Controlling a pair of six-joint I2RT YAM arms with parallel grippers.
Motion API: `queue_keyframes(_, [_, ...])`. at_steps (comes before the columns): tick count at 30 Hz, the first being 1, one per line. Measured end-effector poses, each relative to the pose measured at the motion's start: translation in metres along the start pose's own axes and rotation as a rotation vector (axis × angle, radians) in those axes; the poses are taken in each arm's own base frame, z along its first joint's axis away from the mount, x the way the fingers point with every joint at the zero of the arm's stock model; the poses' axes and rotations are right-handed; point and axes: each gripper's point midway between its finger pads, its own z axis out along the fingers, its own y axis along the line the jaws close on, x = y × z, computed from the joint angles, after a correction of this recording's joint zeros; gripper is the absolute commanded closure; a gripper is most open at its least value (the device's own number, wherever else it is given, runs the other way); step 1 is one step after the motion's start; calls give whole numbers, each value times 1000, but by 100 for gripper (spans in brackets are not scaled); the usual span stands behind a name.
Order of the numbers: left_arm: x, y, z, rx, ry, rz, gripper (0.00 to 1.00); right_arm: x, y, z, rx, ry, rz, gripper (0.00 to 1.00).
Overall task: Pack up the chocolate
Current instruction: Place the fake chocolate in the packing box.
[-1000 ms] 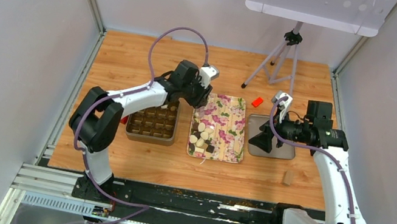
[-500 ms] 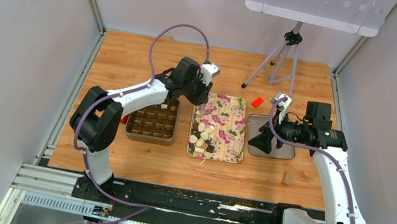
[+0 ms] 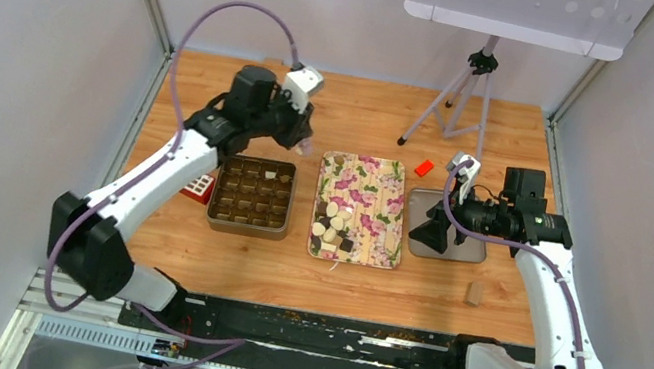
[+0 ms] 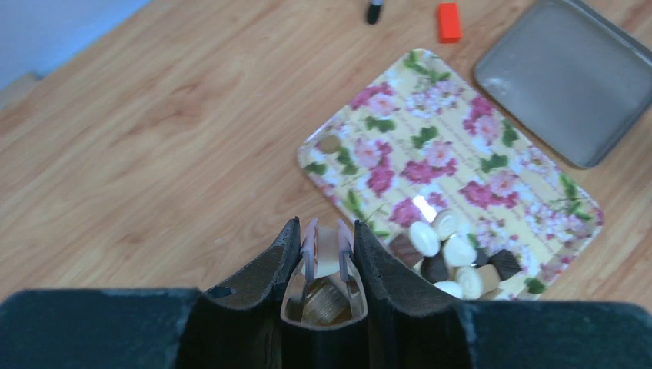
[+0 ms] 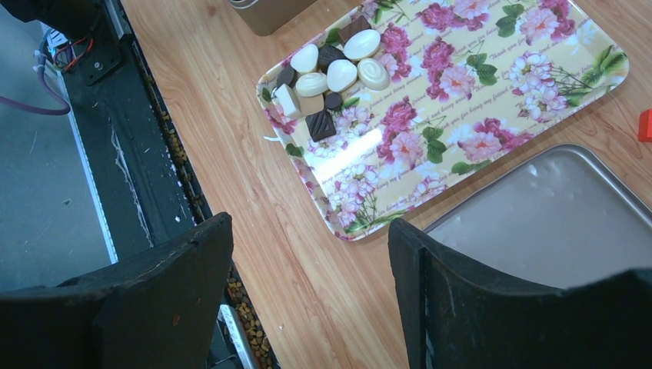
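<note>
Cream piece [image 3: 271, 175] sits in the divided tin [image 3: 244, 228] — left end effector [image 4: 326, 234] narrow, right end effector [image 5: 309, 231] wide; next, probably, another chocolate [image 5: 330, 73] from floral tray [image 5: 477, 100].

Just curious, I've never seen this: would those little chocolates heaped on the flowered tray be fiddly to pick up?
Probably. The chocolates are small and heaped touching one another, so lifting one may nudge its neighbours. The rounded cream pieces look smooth and might slip or roll. The tray shows glare, so pushed pieces would likely slide.
</note>
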Motion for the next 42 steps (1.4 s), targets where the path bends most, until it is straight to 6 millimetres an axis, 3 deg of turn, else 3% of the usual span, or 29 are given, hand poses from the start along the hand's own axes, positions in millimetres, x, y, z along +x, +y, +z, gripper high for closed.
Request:
queue_keyframes(5, [22, 48, -40, -155, 5, -37, 80, 2, -1, 1, -2, 2, 5, 27])
queue_keyframes(8, [57, 74, -45, -241, 63, -105, 80, 2, -1, 2, -3, 4, 7, 27])
queue_keyframes(11, [96, 84, -47, -295, 135, -161, 79, 4, -2, 3, -6, 8, 13, 27])
queue_keyframes(13, [110, 85, -48, -318, 170, -179, 77, 5, -3, 4, -8, 12, 20, 27])
queue_keyframes(20, [108, 100, -48, -386, 144, -214, 75, 5, -4, 4, -9, 14, 23, 27])
queue_keyframes(27, [113, 109, -36, -405, 145, -235, 52, 5, -4, 4, -9, 14, 23, 27])
queue_keyframes(31, [120, 111, -29, -407, 162, -249, 48, 5, -4, 4, -9, 14, 24, 27])
queue_keyframes(36, [122, 111, -28, -407, 169, -253, 58, 5, -4, 4, -8, 14, 23, 27])
queue_keyframes(39, [117, 107, -29, -384, 154, -255, 59, 5, -4, 4, -8, 14, 23, 27])
queue_keyframes(42, [99, 95, -33, -341, 108, -246, 57, 6, -4, 4, -9, 14, 23, 27])
